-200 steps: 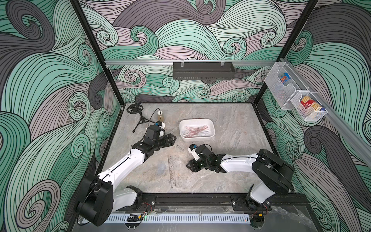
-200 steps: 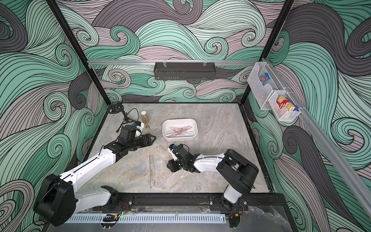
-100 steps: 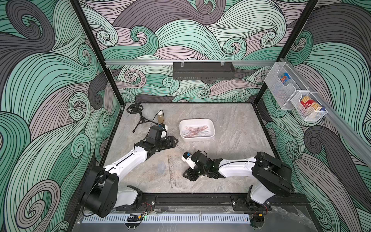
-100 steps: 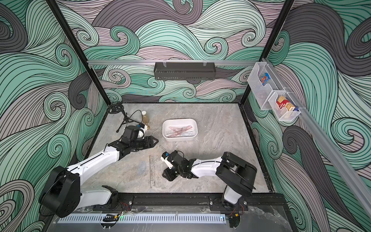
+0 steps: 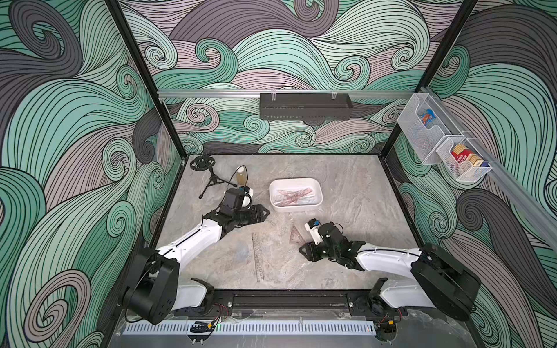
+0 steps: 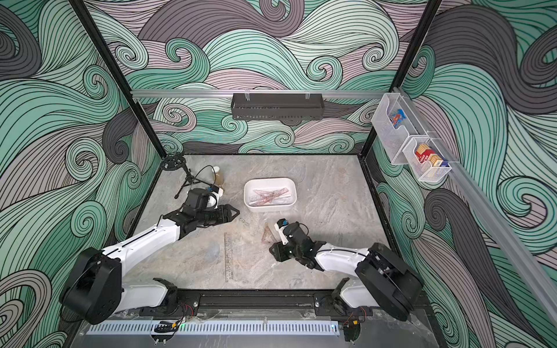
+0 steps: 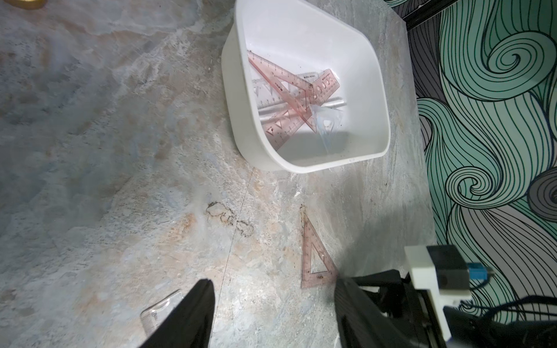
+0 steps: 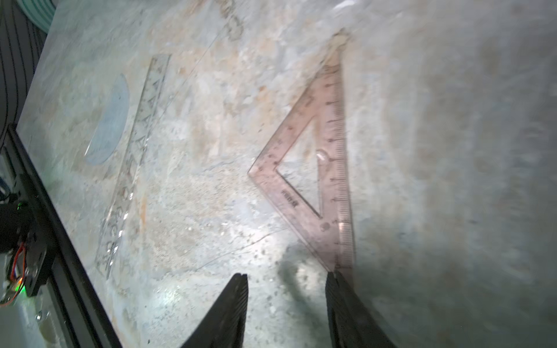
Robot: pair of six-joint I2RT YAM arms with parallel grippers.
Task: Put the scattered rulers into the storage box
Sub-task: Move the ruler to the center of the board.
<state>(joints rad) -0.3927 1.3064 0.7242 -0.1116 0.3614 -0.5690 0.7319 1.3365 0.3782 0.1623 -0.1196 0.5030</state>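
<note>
The grey-beige marbled stone-look tabletop (image 5: 355,192) carries a shallow white plastic tub (image 5: 297,209) with rounded corners near its middle. Closer to the front edge and apart from the tub, a pinkish transparent triangular set square (image 8: 334,144) lies flat. To its left a long clear plastic straight ruler (image 5: 257,256) lies flat, running roughly front to back, with a bluish translucent rounded piece (image 5: 242,251) just beside it. At the back left stand a small black tripod (image 5: 215,180) and a small bottle of amber liquid (image 5: 241,177).

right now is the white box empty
No, several pinkish and clear rulers lie overlapping inside the white box, as the left wrist view shows.
</note>
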